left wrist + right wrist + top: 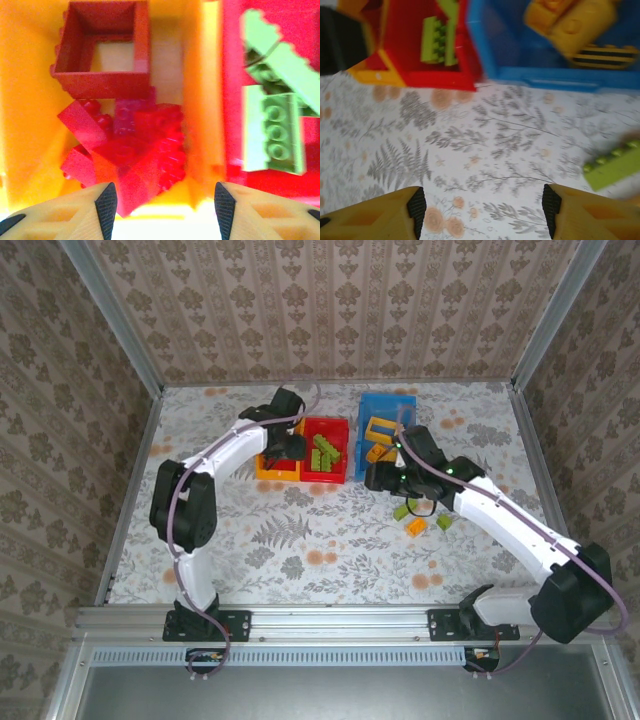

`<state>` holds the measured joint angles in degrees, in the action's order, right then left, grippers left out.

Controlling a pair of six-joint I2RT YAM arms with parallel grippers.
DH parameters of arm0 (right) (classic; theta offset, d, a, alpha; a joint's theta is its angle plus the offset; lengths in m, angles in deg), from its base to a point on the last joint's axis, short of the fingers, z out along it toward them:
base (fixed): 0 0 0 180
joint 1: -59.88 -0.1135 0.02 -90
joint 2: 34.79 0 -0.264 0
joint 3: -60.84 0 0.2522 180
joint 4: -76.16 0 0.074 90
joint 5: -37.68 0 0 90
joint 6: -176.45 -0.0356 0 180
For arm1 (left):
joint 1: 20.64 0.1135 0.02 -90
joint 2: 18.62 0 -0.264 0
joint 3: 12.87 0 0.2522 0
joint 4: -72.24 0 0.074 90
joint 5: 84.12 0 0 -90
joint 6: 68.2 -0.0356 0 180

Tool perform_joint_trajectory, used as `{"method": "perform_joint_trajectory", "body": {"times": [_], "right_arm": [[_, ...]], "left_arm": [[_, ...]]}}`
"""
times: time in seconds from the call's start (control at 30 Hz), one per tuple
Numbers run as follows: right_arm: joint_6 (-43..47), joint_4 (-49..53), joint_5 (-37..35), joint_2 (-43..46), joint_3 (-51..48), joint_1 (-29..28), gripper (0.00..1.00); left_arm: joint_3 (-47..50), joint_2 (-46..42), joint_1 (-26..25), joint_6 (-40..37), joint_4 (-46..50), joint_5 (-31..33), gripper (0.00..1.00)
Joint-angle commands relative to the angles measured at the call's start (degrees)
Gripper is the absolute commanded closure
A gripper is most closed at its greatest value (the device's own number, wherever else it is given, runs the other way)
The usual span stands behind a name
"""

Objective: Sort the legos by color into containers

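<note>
Three plastic bins on a fern-printed table (300, 540), partly hidden.
The left arm (225, 455) covers most of the yellow bin (275, 474); the red bin (325, 480) holds green bricks (275, 130), the blue bin (388, 398) yellow bricks (555, 12). Left gripper (162, 202) gapes empty over studded red bricks (140, 150) and a hollow frame (100, 82); right gripper (482, 210), open, hangs near a blurred, cut-off green brick (615, 167).
</note>
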<state>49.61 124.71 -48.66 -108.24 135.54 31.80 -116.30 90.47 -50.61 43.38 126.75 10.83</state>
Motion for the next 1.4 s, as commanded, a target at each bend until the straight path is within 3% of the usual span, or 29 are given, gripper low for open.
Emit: {"method": "perform_joint_trajectory", "body": {"times": [0.0, 0.2, 0.43, 0.63, 1.1, 1.37], "right_arm": [[-5.78, 5.56, -5.13, 1.33, -1.98, 1.96, 0.36], [-12.49, 12.65, -11.6, -2.69, -0.92, 3.1, 0.39], [-17.04, 11.46, -11.75, -8.75, -2.69, 4.15, 0.4], [-18.61, 13.5, -10.09, -7.54, -6.45, 6.21, 0.43], [-22.0, 6.05, -4.64, -9.84, -13.73, 8.81, 0.41], [-21.14, 2.66, -3.98, -11.81, -15.21, 10.66, 0.4]], "left_arm": [[-1.15, -4.86, -1.6, 3.61, 0.77, -0.69, 0.42], [2.53, -12.0, -4.73, 5.35, -1.61, -1.01, 0.4], [13.74, -22.88, -10.93, 1.98, -11.27, -7.71, 0.39], [20.54, -28.17, -15.05, 2.33, -13.59, -10.6, 0.39], [22.6, -29.87, -17.8, 1.48, -17.08, -17.21, 0.39], [22.55, -29.03, -19.31, 1.98, -18.21, -17.97, 0.39]]}}
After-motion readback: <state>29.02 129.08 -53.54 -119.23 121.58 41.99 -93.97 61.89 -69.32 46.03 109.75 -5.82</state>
